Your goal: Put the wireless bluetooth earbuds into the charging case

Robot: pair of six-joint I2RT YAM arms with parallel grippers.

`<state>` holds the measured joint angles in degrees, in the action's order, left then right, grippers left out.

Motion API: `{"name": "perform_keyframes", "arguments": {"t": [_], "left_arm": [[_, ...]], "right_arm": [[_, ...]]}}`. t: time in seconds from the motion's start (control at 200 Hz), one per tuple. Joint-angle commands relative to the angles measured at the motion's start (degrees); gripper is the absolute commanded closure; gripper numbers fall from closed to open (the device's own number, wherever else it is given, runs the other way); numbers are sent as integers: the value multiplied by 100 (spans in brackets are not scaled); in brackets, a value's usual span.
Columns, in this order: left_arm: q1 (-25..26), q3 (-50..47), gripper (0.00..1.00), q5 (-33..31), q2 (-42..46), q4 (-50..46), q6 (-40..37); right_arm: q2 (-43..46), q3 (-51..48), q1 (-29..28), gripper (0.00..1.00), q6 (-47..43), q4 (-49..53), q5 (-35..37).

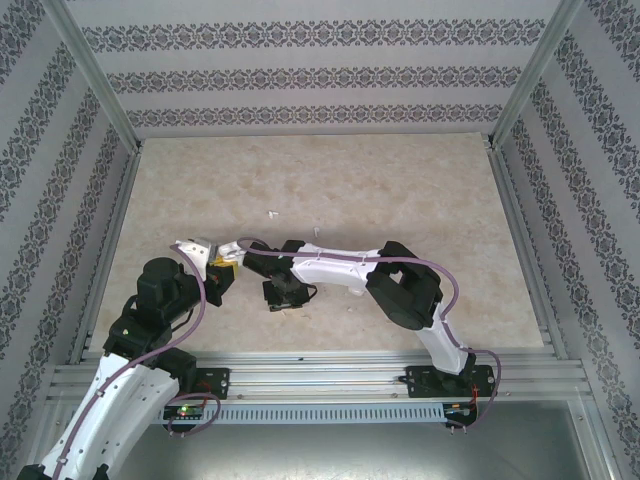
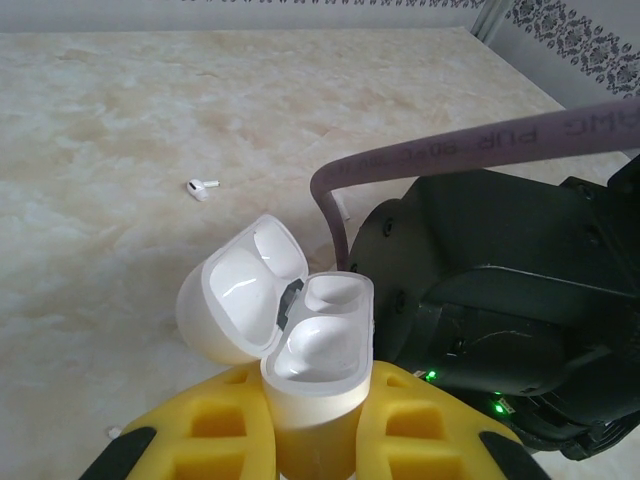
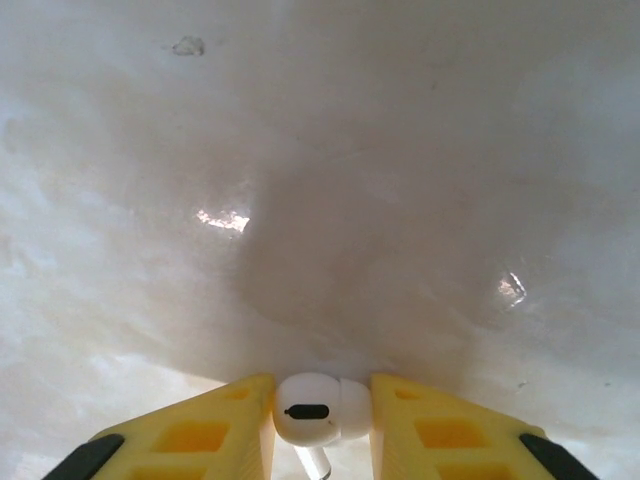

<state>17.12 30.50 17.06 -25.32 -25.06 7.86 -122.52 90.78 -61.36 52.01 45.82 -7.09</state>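
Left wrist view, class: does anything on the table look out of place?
Yes. One earbud lies loose on the table, well apart from the open charging case that the left gripper holds; both its sockets look empty.

Overhead view: bright, even, diffuse light. The marble table [image 1: 400, 200] is slightly washed out, with soft shadows beneath the arms.

Left wrist view: sharp mid-frame, with glossy highlights inside the open charging case [image 2: 300, 320]. The yellow fingers [image 2: 215, 430] are blurred at the bottom edge.

Right wrist view: the table surface is hazy and defocused, with 2 specular glints and a soft central shadow. The earbud [image 3: 310, 408] is reasonably sharp.
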Motion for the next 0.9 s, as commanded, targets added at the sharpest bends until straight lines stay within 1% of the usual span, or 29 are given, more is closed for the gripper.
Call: {"name": "perform_keyframes", "arguments": {"t": [0.0, 0.145, 0.275, 0.315, 0.415, 0.625, 0.764, 0.894], "left_arm": [[-65, -88, 100, 322, 75, 167, 77], [-69, -63, 100, 416, 77, 225, -62], [-61, -68, 100, 564, 72, 318, -169], [-66, -75, 100, 689, 78, 385, -235], [-69, -95, 100, 1336, 64, 720, -527], [-68, -71, 100, 2282, -338, 1755, -625], [-60, -190, 100, 2638, -623, 2827, -424], [-47, -274, 100, 2798, -959, 3759, -226]], "right_arm": [[-177, 134, -66, 74, -87, -80, -175], [67, -8, -19, 77, -79, -96, 14], [543, -320, 125, 78, -53, -186, 274], [770, -441, 178, 78, -52, -215, 400], [1378, -616, 298, 79, -78, -96, 799], [2907, -992, 423, 79, -196, -199, 1711], [3753, -1167, 360, 77, -310, -482, 2122], [4238, -1212, 184, 76, -581, -836, 2391]]}}
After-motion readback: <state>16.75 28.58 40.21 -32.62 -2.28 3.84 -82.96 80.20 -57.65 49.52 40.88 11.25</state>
